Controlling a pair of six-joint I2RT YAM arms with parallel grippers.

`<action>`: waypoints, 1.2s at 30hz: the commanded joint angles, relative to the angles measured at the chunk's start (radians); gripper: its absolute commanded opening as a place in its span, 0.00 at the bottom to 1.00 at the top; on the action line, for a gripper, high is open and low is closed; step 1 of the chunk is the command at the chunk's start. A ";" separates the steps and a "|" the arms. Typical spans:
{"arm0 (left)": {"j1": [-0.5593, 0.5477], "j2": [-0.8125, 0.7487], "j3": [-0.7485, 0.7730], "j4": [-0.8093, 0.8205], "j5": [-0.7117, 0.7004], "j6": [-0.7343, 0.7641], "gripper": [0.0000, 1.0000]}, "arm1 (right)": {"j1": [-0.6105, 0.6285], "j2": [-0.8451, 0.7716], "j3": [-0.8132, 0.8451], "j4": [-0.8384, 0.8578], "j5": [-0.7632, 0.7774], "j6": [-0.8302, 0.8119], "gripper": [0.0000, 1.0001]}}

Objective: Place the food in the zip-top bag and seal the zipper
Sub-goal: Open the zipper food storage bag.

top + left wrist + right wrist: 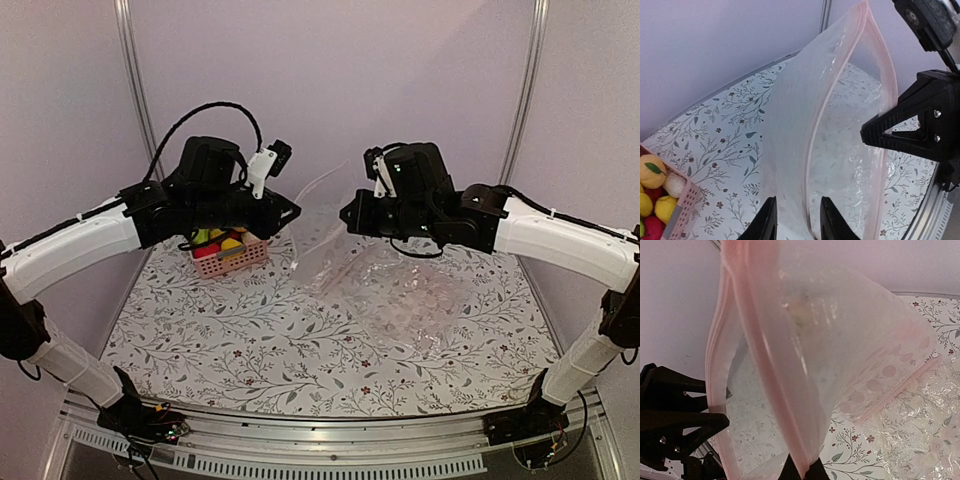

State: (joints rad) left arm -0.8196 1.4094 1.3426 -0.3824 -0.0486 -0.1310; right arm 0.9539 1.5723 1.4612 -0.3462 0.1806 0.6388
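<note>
Two claws meet above the far middle of the desk [250, 340], just beyond the crinkled bag [410, 295] lying right of centre, and the zip-top bag [790, 150] hangs between them with its lower body trailing to the desk. The right claw [801, 470] is pinched shut on one lip at the zipper [760, 340]. The left claw [796, 220] stands narrowly apart with the other lip running loose between its fingers. The step looks like spreading the mouth for loading. To do it well, the left claw should clamp just under the strip and ease leftward without dragging the film from its partner. The zipper's long axis rises away toward the far edge. The gaping mouth seems to face up and left, toward the food [652, 172] in the pink basket [682, 205] at far left.
</note>
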 commanded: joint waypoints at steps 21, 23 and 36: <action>0.035 0.119 0.051 -0.065 0.130 -0.077 0.15 | 0.003 0.044 0.027 0.005 -0.062 -0.054 0.00; 0.042 0.115 0.052 -0.067 0.105 -0.082 0.08 | 0.003 0.045 0.028 0.007 -0.079 -0.069 0.00; 0.114 0.040 0.001 -0.017 0.039 -0.162 0.00 | 0.003 -0.066 0.077 -0.141 -0.083 -0.283 0.00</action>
State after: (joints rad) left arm -0.7128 1.4815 1.3651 -0.4232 -0.0029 -0.2668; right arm 0.9539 1.5833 1.4902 -0.4068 0.1085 0.4576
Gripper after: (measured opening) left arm 0.009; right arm 0.005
